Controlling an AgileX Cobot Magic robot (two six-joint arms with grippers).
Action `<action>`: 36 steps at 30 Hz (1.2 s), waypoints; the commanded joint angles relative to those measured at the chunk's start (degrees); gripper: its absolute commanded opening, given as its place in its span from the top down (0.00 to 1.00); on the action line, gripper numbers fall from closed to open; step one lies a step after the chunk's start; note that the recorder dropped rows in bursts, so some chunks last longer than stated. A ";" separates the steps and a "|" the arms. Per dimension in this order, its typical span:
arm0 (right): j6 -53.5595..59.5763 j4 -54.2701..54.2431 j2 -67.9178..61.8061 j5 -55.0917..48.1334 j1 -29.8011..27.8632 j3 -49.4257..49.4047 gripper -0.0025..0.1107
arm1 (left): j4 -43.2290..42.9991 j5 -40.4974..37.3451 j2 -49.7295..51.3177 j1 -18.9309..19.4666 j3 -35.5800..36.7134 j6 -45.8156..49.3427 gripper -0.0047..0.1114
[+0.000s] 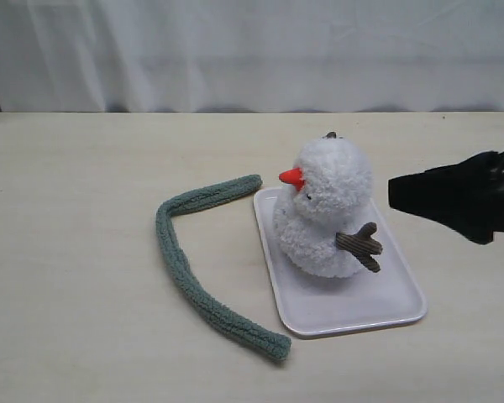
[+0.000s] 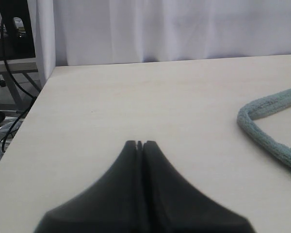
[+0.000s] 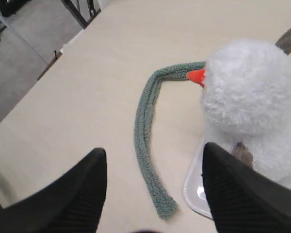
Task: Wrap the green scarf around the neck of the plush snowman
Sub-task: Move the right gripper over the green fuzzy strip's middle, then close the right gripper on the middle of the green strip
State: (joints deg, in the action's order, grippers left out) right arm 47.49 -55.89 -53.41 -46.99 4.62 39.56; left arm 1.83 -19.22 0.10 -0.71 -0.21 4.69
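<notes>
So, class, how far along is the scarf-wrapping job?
Done: the fluffy white plush snowman stands on the white rectangular tray. In hand: nothing; the right hand is open and empty, the left hand shut. Left: the long fuzzy green scarf lies bent on the table, so grasping and wrapping remain.

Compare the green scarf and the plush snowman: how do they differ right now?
The green scarf is a long narrow strip; the plush snowman is two round balls. The scarf lies bent on the table; the snowman stands upright on the white tray. Both are fuzzy, and neither is gripped.
</notes>
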 commanded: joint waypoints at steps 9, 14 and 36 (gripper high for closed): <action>-52.72 54.07 -17.20 24.09 35.90 3.56 0.51 | 0.40 0.71 -0.10 0.29 0.21 -0.29 0.96; -66.80 68.60 -29.06 17.66 43.38 15.07 0.51 | 0.40 0.71 -0.10 0.29 0.21 -0.29 0.96; -66.25 66.64 -69.75 7.97 46.78 51.48 0.42 | 0.28 0.71 -0.10 0.29 0.21 -0.29 0.96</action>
State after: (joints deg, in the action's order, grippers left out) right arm -18.91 10.87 -120.67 -38.76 51.43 89.26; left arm 1.83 -19.22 0.10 -0.71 -0.21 4.69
